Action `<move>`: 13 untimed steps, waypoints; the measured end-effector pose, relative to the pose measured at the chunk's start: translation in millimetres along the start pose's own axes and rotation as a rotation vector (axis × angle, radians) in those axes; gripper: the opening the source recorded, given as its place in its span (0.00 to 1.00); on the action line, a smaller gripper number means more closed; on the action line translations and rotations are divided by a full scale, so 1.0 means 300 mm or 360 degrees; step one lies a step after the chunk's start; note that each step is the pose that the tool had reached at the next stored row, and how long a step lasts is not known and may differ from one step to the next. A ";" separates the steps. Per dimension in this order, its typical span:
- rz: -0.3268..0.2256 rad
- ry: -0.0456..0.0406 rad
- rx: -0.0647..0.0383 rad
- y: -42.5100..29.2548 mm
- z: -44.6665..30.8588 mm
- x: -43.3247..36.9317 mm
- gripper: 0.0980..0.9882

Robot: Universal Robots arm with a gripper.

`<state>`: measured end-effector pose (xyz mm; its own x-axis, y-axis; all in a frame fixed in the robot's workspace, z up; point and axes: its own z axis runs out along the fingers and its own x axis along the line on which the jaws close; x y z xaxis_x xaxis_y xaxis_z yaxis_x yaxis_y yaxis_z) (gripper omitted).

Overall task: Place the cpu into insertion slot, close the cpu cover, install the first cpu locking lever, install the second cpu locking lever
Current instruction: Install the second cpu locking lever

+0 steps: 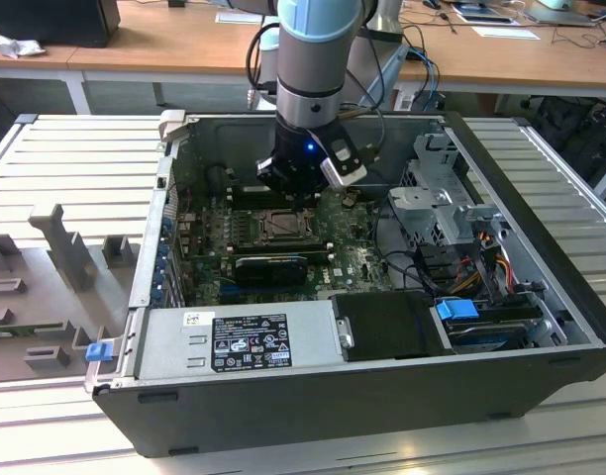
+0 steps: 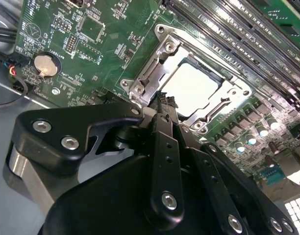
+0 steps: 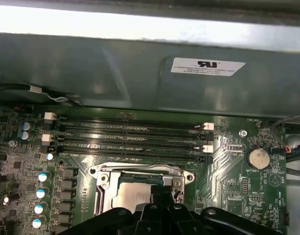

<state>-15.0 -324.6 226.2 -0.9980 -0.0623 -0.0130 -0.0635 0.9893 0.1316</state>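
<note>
I have the pincer [image 2: 164,105] narrowed to a tight gap over the near edge of the cpu cover [image 2: 155,63]; the cover lies flat over the insertion slot [image 1: 279,226]; the cpu [image 2: 191,88] sits inside its cut-out, mid-motherboard [image 2: 81,44].

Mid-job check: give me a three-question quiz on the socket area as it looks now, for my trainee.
1. True or false: the cpu lies in the insertion slot.
2. The cpu cover is: A) standing upright, B) lying flat over the chip, C) off the board.
3. In the second wrist view, which task part is the gripper tip nearest?

Key: 1 true; 2 B; 3 the cpu cover, at its edge.
</note>
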 end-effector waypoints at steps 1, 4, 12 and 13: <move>0.0000 0.0000 0.0000 -0.001 -0.001 0.000 0.01; 0.0000 0.0000 -0.0003 -0.012 -0.003 0.001 0.01; 0.0000 0.0000 -0.0004 -0.054 -0.009 0.003 0.01; 0.0000 0.0000 -0.0004 -0.055 -0.010 0.004 0.01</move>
<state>-15.1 -341.3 227.1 -0.9980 -0.0622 -0.0130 -0.0634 0.9890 0.1338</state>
